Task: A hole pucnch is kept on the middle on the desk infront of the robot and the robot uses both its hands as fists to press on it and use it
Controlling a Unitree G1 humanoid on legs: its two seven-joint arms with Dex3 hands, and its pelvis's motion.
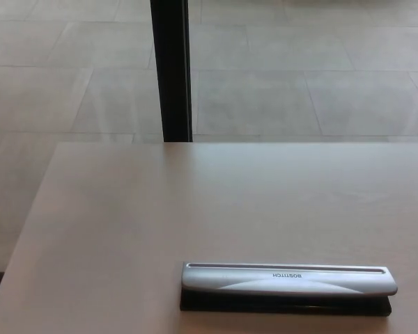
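Silver lever: the hole punch (287, 285) has a long silver press bar on a black base, with lettering on the bar; it lies flat and lengthwise across the view.
Punch place: low on the desk (125, 229), at the near edge and off to the right side of the view, not in the middle.
Left hand: not in view, so whether it is spread or fisted cannot be told.
Right hand: not in view either; same doubt.
Place relative to the hands: neither hand shows, so no relation to the punch can be given; nothing touches the bar.
Step in hand: judged as the approach, with pressing not yet begun.
Doing it well: probably both fists should come down together on the silver bar, one toward each end, pushing straight down so the base does not skid or tip.
Risk: an uneven push may rock the punch or slide it on the smooth top.
Surface: pale, matte, wood-toned desk, bare apart from the punch.
Room: large grey floor tiles (299, 83) beyond the far desk edge, and a dark upright post (171, 69) rising behind it.
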